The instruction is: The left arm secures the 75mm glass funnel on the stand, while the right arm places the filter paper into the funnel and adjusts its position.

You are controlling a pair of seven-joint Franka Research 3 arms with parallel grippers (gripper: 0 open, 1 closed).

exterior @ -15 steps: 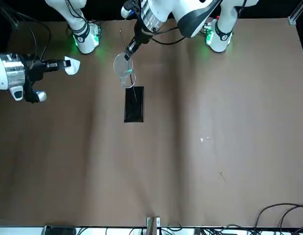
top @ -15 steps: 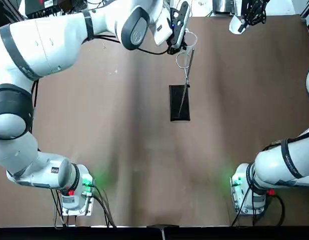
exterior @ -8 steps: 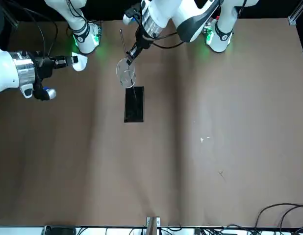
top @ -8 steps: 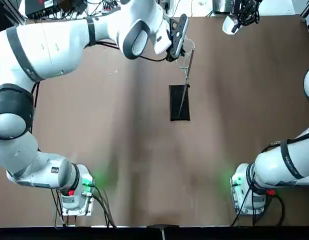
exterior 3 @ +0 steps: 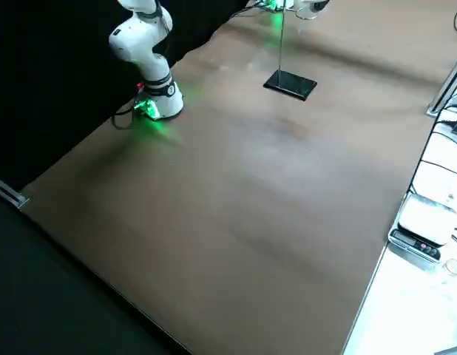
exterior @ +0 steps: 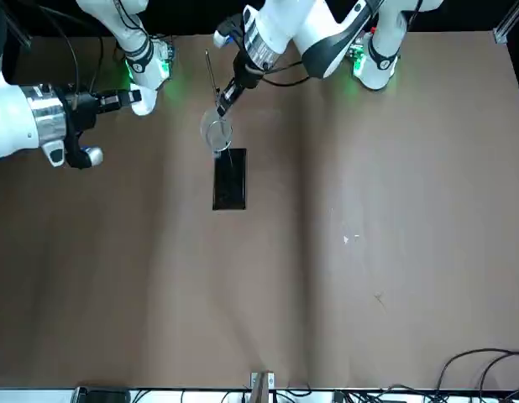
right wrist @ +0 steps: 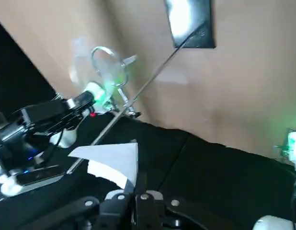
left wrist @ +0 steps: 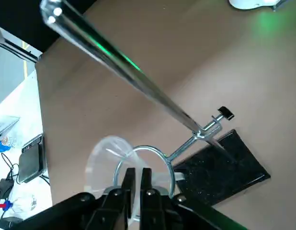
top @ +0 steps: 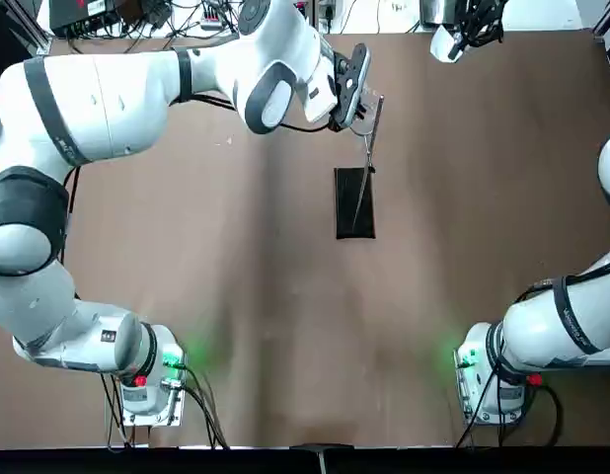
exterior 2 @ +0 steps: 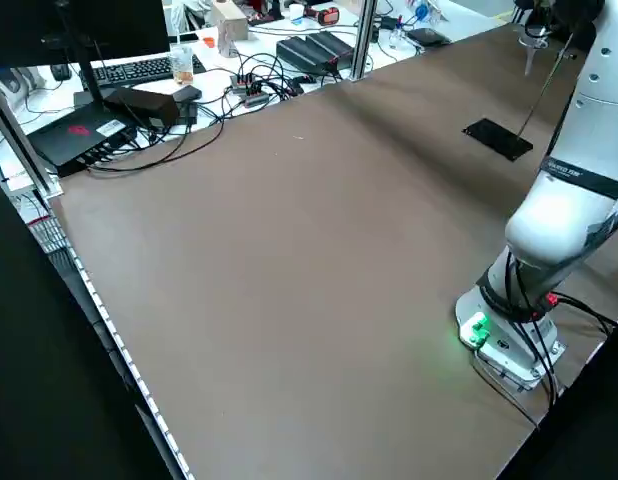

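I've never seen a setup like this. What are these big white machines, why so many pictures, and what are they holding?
These are two robot arms bolted to a brown table. The pictures show one moment from several cameras: overhead, across the table, each side, and one on each arm's wrist.

On the table stands a small lab stand: a black base plate, a thin metal rod and a wire ring.

The left gripper is shut on a clear glass funnel, holding it at the ring.

The right gripper is moving in toward the funnel near the table's far edge, shut on a folded white filter paper meant for the funnel. The paper is not in the funnel yet.
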